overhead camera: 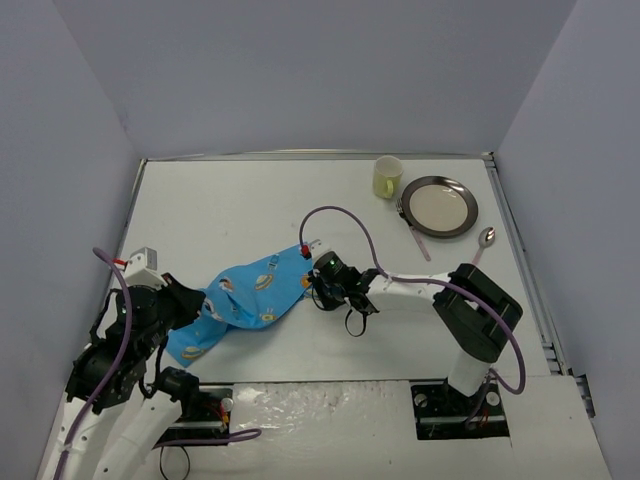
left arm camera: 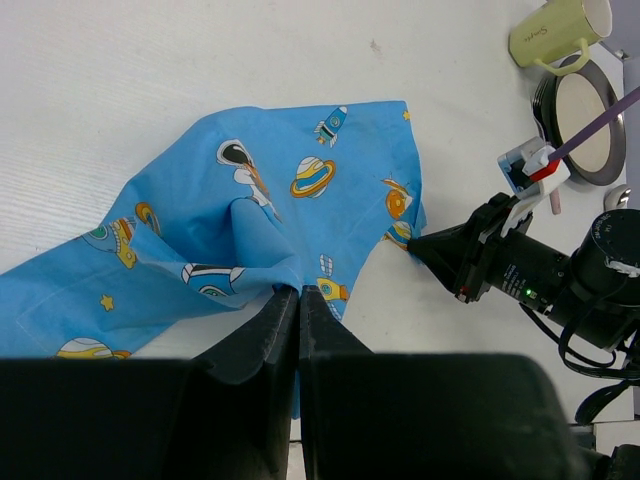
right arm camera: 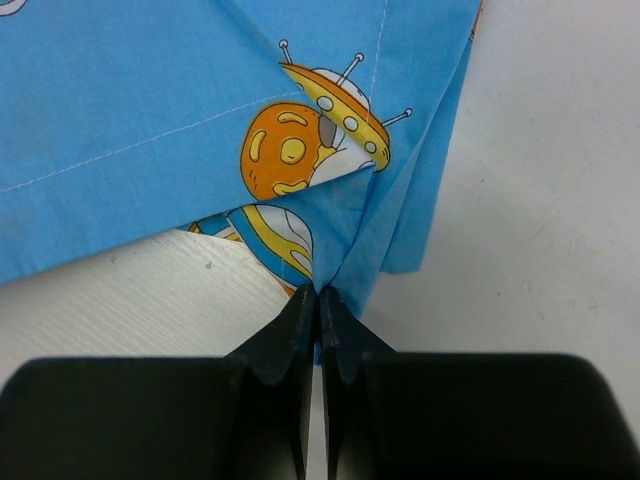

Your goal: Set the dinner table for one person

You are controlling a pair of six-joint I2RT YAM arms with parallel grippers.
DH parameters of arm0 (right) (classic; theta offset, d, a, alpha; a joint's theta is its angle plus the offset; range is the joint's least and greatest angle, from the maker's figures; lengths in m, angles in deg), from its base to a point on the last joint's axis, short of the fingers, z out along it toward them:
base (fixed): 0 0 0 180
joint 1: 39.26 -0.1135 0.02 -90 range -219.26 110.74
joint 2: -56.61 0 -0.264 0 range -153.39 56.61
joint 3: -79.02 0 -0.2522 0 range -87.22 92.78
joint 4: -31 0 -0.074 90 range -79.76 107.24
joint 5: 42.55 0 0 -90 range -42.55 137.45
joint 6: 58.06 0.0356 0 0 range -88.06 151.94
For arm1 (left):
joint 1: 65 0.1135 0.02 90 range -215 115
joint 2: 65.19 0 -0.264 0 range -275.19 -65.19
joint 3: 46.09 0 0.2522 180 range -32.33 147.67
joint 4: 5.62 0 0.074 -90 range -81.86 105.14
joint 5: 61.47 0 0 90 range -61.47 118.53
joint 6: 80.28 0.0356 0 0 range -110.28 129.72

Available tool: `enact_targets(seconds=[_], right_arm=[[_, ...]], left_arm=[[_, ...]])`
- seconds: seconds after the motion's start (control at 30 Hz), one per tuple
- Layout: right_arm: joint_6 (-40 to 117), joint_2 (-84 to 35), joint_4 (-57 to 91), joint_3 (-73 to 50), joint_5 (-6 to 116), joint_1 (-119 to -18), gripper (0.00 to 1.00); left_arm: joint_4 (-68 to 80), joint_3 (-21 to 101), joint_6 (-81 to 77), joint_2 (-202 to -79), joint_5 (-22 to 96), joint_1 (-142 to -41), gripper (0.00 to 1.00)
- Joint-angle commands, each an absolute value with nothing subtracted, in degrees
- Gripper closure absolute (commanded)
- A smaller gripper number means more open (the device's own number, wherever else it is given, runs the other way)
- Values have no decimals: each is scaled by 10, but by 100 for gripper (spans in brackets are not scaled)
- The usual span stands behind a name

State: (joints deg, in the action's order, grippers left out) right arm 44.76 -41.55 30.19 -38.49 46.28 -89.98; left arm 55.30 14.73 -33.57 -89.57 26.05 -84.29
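Note:
A crumpled blue space-print placemat [overhead camera: 245, 295] lies on the white dinner table [overhead camera: 230, 200], left of centre near the front. My left gripper [overhead camera: 195, 300] is shut on a fold at the cloth's near-left side; in its wrist view the closed tips [left arm camera: 299, 290] pinch the bunched placemat [left arm camera: 250, 200]. My right gripper [overhead camera: 312, 285] is shut on the cloth's right corner, and its tips [right arm camera: 320, 292] clamp the folded edge of the placemat [right arm camera: 200, 90]. The right gripper [left arm camera: 420, 245] also shows in the left wrist view, touching the cloth's right edge.
At the back right a yellow-green mug [overhead camera: 388, 176] stands beside a dark-rimmed plate [overhead camera: 438, 206]. A pink-handled utensil [overhead camera: 418, 238] lies in front of the plate and a spoon [overhead camera: 486, 237] to its right. Lavender walls enclose the table.

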Motion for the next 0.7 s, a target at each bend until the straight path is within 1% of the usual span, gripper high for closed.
enact_targets(seconds=[0.0,0.13,0.23,0.27,0.3,0.37,0.43,0.53,0.57,0.6,0.67], right_arm=[[446,-411,310,-383,436,-902,100],[428,-381,280,-344,407,-899,100],[402,-362,232,-277,383,-874,100],[391,-360,219,-237,380,-859,100],[378,-360,205,-187,379,-841,100],[368,-366,178,-127,391,-809,100],[351,-384,145,-30,396,-772,100],[305,-420,112,127,386,-739,100],[303,-427,110,135,383,-731,100],[289,-436,105,198,380,-720,100],[276,-447,103,251,378,-703,100]], left_arm=[[530,179,-329,-909,250,-840,100],[489,187,-317,-935,239,-840,100],[433,248,-280,-1016,215,-840,100],[420,276,-264,-1047,206,-840,100],[407,309,-248,-1081,196,-839,100],[378,364,-212,-1162,186,-829,100],[363,447,-191,-1239,199,-810,100],[350,587,-182,-1326,246,-758,100],[349,623,-182,-1353,266,-742,100],[349,680,-182,-1393,301,-715,100],[349,760,-178,-1450,343,-680,100]])
